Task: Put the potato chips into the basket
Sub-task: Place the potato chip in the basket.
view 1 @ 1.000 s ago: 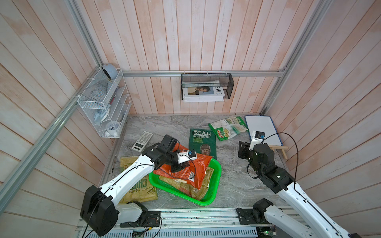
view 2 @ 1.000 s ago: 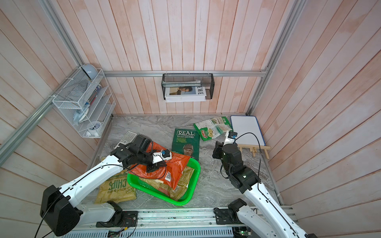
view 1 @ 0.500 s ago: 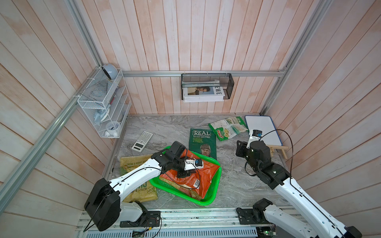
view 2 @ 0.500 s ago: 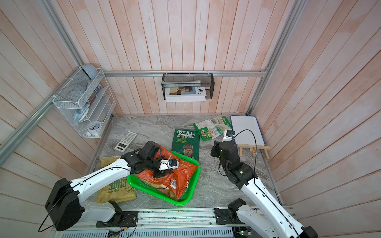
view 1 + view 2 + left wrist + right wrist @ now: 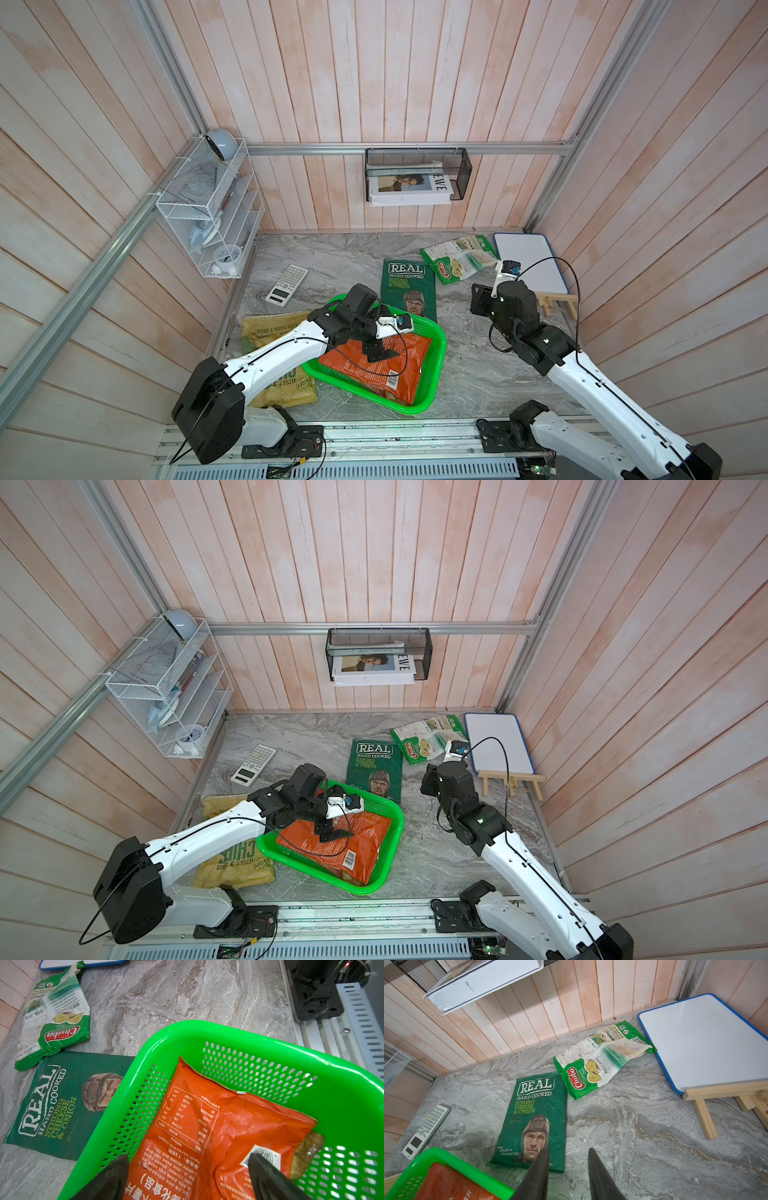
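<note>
The green basket point(image 5: 415, 409) point(image 5: 207, 1028) stands at the front of the table. An orange-red chips bag point(image 5: 411, 353) point(image 5: 228, 1126) lies in it on top of a tan bag point(image 5: 309, 1147). My left gripper point(image 5: 378, 351) point(image 5: 187, 1157) hovers open just over the orange-red bag, holding nothing. A tan-yellow "CHIPS" bag point(image 5: 266, 332) lies left of the basket, partly under my left arm. The dark green "REAL" bag point(image 5: 407, 286) point(image 5: 537, 1113) and white-green "Chuba" bag point(image 5: 457, 264) point(image 5: 600, 1059) lie flat behind the basket. My right gripper point(image 5: 478, 299) point(image 5: 568, 1150) hangs partly open and empty, near the REAL bag's right corner.
A calculator point(image 5: 286, 284) lies at the back left. A whiteboard point(image 5: 530, 262) leans on a small wooden easel point(image 5: 557, 301) at the back right. A white wire rack point(image 5: 208, 208) and a black wire rack point(image 5: 415, 178) hang on the walls.
My left gripper lowered the orange-red bag into the basket and opened, letting it go. My right arm shifted slightly to the left and down.
</note>
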Motion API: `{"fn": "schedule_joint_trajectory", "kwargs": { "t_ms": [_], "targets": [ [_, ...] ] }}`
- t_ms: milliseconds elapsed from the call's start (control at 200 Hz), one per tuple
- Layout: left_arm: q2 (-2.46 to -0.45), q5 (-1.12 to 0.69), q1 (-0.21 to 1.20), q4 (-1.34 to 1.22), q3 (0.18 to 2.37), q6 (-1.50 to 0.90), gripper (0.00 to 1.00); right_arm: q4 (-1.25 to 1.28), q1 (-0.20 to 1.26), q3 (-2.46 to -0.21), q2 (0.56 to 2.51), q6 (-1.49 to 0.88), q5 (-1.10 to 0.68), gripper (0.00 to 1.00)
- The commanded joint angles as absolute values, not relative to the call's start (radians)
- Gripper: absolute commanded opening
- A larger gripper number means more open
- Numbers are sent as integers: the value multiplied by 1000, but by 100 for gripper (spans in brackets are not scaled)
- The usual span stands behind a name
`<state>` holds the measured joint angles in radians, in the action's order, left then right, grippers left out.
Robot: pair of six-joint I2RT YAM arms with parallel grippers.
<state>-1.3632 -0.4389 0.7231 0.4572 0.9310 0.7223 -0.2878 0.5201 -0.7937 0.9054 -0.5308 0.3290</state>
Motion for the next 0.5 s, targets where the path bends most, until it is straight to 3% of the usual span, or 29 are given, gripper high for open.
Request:
{"fn": "schedule_joint_trajectory", "kwargs": {
  "t_ms": [0,240,495],
  "targets": [
    [-1371,-416,726,490,924,746,92,-290,515,-804,923,-538,289,35],
    [-1447,-361,702,621,951,777,92,-257,513,-837,1046,-527,283,36],
    [-1374,-410,487,730,964,834,90,-445,455,-1209,1490,-443,242,41]
  ]
}}
